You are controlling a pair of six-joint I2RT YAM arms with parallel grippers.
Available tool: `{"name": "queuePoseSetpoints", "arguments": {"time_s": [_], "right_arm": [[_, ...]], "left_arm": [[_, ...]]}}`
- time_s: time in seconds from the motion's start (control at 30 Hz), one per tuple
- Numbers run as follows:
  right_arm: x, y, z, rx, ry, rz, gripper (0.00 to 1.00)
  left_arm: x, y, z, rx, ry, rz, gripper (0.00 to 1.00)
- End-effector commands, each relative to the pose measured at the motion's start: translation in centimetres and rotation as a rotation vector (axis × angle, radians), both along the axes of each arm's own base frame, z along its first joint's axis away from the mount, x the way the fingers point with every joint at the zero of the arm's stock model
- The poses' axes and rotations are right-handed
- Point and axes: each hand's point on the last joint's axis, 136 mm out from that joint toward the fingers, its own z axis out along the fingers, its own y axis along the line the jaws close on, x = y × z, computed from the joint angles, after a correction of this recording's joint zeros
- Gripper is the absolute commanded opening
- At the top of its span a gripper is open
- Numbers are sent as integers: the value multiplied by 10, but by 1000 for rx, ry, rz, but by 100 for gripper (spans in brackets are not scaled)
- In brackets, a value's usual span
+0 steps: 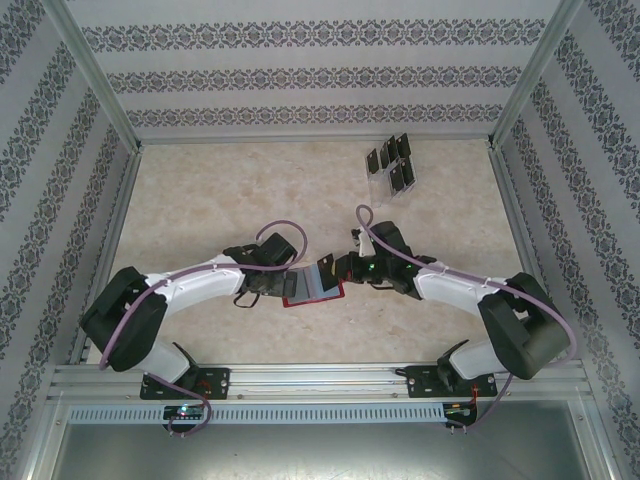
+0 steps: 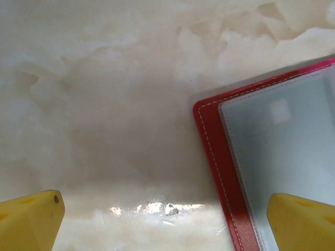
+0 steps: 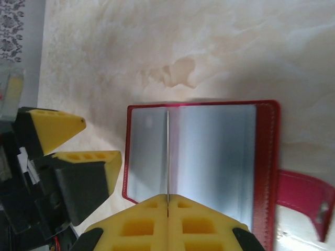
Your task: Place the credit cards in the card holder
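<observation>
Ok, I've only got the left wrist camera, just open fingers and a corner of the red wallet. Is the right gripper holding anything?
Observer: Yes. The right gripper is shut on a thin sheet, seen edge-on over the card holder. I can't tell whether it's a card or a wallet leaf.
Operator: Is the wallet's strap tucked under?
Observer: No, the strap lies spread out to one side.
Operator: Where are the other cards?
Observer: The credit cards stand grouped near the far edge of the table, right of centre.
</observation>
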Motion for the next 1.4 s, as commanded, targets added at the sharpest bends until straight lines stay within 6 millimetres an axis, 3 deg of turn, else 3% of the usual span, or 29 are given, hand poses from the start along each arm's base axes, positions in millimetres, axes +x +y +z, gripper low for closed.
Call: {"name": "queuePoseSetpoints", "arguments": {"time_s": [0.0,0.4,0.7,1.37], "right_arm": [[3,15,14,75,-76,15,0],[0,28,-14,68,-30,30,0],[-6,36,-24,67,-12,50,0],[-2,27,-52,31,29,4,0]], "left_arm": [[-1,1,-7,29,-10,11,100],[-11,11,-19,63,18,29,100],[-14,16,-20,71,19,38,100],[-14,16,-18,74,17,31,100]]}}
